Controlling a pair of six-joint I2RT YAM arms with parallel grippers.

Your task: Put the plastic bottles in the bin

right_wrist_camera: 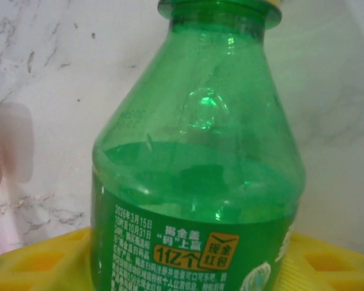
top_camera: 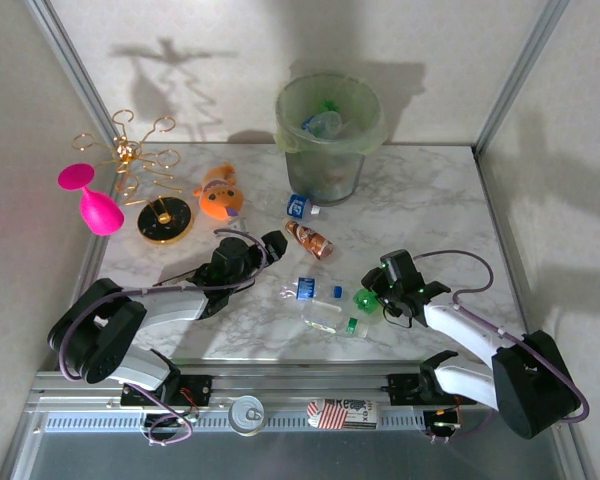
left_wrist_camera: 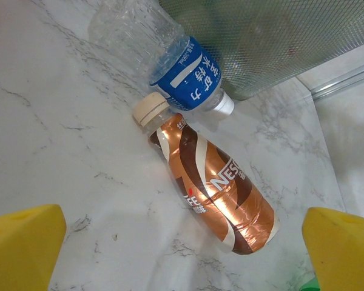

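So, under halfway at best. A clear bottle and something green can be made out inside the bin, and five more bottles are counted outside it.

- **Closest to the bin:** a crushed blue-label bottle is lying right at the foot of the bin. The brown Nescafé bottle is just on the near side of it, cap almost touching.
- **Further from the bin, toward the arms:** a blue-capped clear bottle and a green-capped clear bottle are spread on the marble. The green bottle is just beside them.

The right gripper is right at that green bottle, with yellow pads to both sides low on the label. Whether they are snug against it, and how firm any hold is, can't be judged. The left gripper is spread fully wide with nothing held, and the Nescafé bottle is framed between its fingertips.

Room-wise, bare table is seen between the green bottle and the bin, so a lift-and-carry is probably unobstructed. The orange plush toy and pink wine glass are parked well off to the bin's left. The bin is set at the table's far edge near the back wall, so overshooting should be watched.
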